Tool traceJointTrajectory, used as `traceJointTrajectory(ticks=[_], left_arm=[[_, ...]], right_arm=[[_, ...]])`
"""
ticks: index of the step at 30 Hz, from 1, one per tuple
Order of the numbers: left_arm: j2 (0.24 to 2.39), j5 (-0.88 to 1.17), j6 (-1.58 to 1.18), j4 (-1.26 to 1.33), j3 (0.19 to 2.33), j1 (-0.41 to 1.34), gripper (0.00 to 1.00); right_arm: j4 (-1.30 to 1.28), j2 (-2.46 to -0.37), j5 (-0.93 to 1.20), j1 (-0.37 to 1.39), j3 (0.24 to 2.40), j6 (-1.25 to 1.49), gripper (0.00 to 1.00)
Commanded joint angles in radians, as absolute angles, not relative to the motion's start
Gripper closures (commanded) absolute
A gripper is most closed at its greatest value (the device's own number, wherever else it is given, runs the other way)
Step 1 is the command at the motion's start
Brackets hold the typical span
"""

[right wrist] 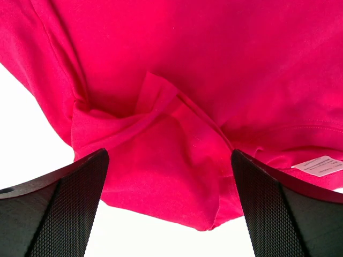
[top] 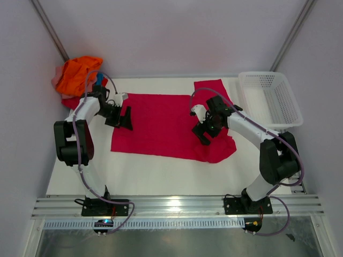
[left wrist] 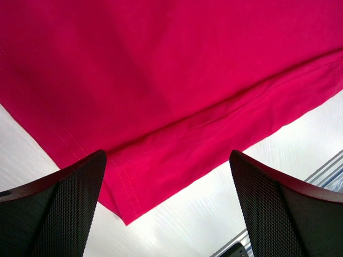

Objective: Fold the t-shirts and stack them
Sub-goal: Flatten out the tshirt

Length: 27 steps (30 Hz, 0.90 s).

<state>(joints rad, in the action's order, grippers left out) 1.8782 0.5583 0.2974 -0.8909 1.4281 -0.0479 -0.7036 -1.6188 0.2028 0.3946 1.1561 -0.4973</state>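
Crimson t-shirt (top: 161, 126) lies spread flat on the white table (top: 134, 174), hem left, sleeves bunched right, no fold visible. Left gripper (top: 126, 119) above the hem and right gripper (top: 203, 133) above the sleeve end both hang spread wide, holding nothing. Orange shirt (top: 77, 75) and others sit heaped at the far left corner, so nearly all folding and stacking looks undone.

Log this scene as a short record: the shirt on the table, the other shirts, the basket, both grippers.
Shirt in work: crimson shirt, spread flat mid-table, right end bunched
Other shirts: pile of shirts at the far left corner, orange on top
Basket: white mesh, far right corner
Left gripper: open, at the shirt's left hem
Right gripper: open, at the bunched right end
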Motion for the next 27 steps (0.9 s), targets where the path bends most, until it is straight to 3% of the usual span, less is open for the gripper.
traceJointTrajectory(ticks=[1, 14, 27], left_arm=[[1.882, 0.577, 0.339, -0.923, 1.485, -0.048, 0.02], [1.839, 0.401, 0.417, -1.011, 1.413, -0.051, 0.03], [1.908, 0.407, 0.417, -1.008, 1.43, -0.051, 0.03]], right_arm=[[-0.683, -1.621, 0.201, 0.394, 1.204, -0.479, 0.01], [-0.624, -1.66, 0.163, 0.396, 1.186, -0.442, 0.01], [-0.612, -1.675, 0.15, 0.394, 1.18, -0.43, 0.01]])
